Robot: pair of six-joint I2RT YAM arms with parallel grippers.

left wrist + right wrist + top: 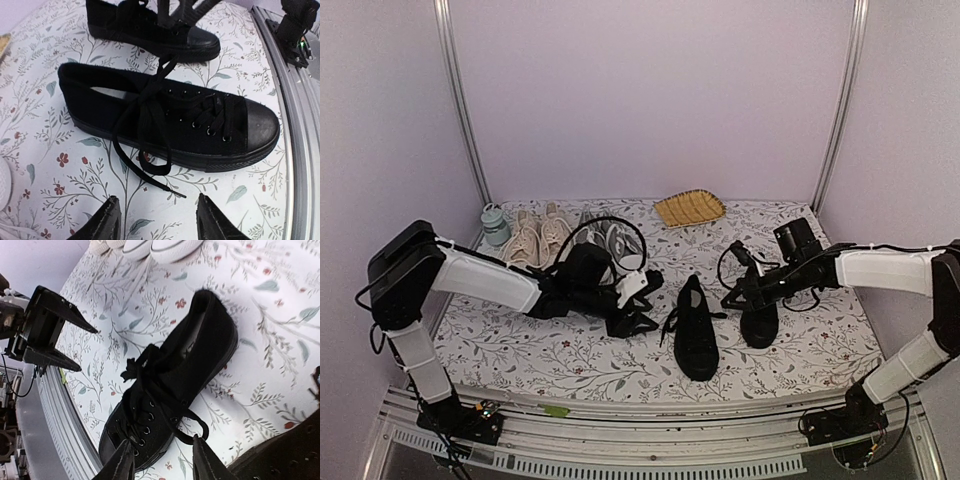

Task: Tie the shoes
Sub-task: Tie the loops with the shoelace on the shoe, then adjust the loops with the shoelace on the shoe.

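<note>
Black canvas, centre stage! Left claw (157, 200) hangs with its fingers spread, nothing between them, just beside the first shoe (170, 120). That shoe lies on the floral tabletop (50, 165), its laces (145, 135) trailing loose. The second shoe (758, 315) stands just to its right. Right claw (163, 440) hovers between the two, fingers apart, gripping nothing. Any label is too dark to read.

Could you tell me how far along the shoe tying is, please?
Done, apparently: the laces on the nearer black shoe are crossed into a knot, one loop trailing on the cloth. In hand: nothing; the left gripper and right gripper are open and empty. Left: probably the other black shoe, its laces hidden under the right arm.
</note>
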